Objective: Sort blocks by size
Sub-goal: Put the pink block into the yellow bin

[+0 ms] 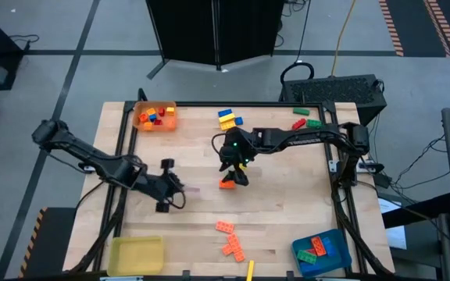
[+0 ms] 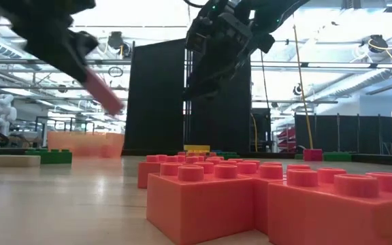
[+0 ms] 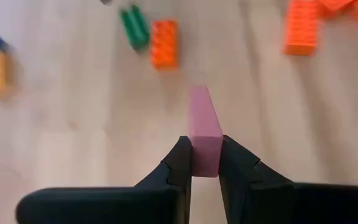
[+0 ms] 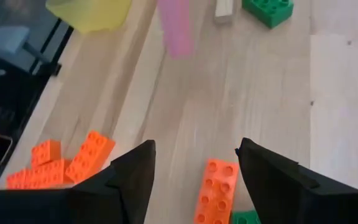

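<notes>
My left gripper (image 1: pixel 176 190) hangs over the table's left middle, shut on a pink block (image 3: pixel 204 121), which also shows as a blurred pink bar (image 2: pixel 105 93) in the low view. My right gripper (image 4: pixel 194 149) stands open above the table's middle. An orange block (image 4: pixel 217 190) lies flat on the wood below the gap between its fingers, apart from them, with a green block (image 4: pixel 246 218) beside it. More orange blocks (image 1: pixel 230 238) lie toward the near edge. My left gripper pinches the pink block's near end (image 3: pixel 205 163) between its two fingers, one on each long side. The block sticks out forward past the fingertips, along the line of the fingers. It is lifted clear of the table and slants downward.
An orange tray (image 1: pixel 155 125) with small blocks stands at the far left, a yellow tray (image 1: pixel 135 254) at the near left, and a blue tray (image 1: pixel 336 238) with blocks at the near right. Blue and yellow blocks (image 1: pixel 226 118) and red and green blocks (image 1: pixel 305 119) lie along the far edge.
</notes>
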Controlling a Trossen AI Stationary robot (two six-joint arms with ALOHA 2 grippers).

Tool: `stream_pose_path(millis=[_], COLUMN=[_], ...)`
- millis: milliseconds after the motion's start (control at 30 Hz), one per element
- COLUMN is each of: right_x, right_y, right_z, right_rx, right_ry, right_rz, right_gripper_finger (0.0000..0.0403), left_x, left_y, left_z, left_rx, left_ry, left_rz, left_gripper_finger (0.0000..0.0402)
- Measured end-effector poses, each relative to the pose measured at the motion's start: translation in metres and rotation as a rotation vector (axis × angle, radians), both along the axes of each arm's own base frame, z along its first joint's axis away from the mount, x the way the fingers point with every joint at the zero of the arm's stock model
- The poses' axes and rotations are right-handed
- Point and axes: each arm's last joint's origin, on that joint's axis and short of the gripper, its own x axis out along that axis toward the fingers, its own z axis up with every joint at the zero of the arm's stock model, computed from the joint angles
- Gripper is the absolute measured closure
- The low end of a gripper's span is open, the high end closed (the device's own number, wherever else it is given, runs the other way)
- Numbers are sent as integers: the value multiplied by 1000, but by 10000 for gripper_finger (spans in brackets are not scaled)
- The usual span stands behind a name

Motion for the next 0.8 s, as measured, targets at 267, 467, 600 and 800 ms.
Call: stream_pose_path(millis=[267,467,600,800], right_x=[1,1,1,0], right_y=[6,5,6,16], right_z=[-8,-8,-8,-10], right_rx=[-73,-65,-44,-9], right_ry=[-12,-14,-5,37], right_rz=[-63,-69,-87,-91], right_gripper_finger=[183,183,183,183], left_x=[-23,-37,-45,-56], left_y=[-21,-32,-43,-56], left_z=[25,46,54,47], left_rx=[-198,-359,-516,-607], left_ry=[158,329,449,590], left_rz=[41,36,25,66], left_gripper_finger=[356,356,356,356])
